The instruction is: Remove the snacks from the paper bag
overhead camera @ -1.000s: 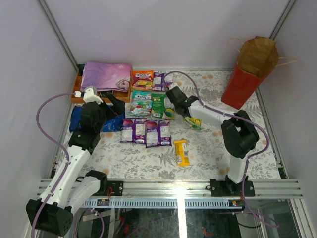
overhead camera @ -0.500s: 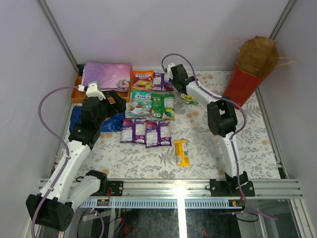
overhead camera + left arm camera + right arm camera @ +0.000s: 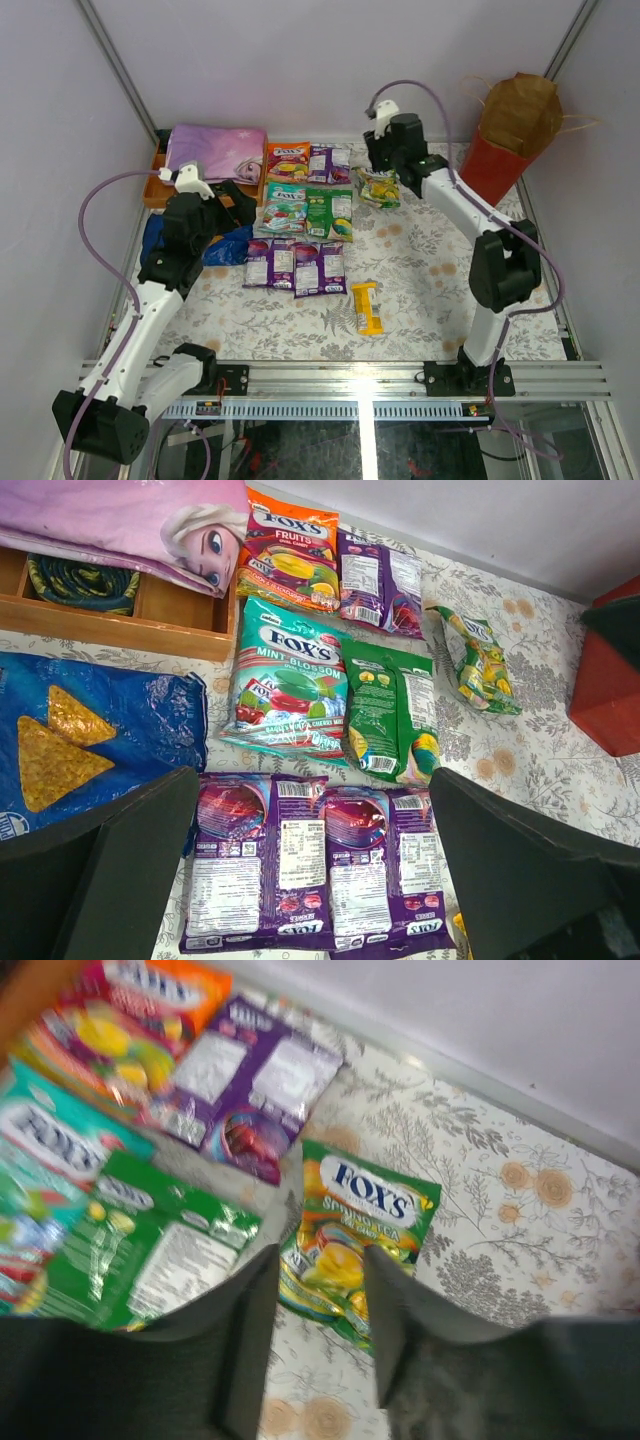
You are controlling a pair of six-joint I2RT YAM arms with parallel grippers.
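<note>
Right hand (image 3: 325, 1250), fingers apart over the green packet (image 3: 365, 1205), may nudge it onto the purple packet (image 3: 250, 1090) at 10 o'clock.

A flower-printed tablecloth (image 3: 420, 290) in grey and tan covers the table. Plain pale walls (image 3: 330, 60) enclose it, with slanting metal posts (image 3: 115, 65) at upper left and upper right. An aluminium rail (image 3: 340, 378) crosses the bottom edge.
</note>
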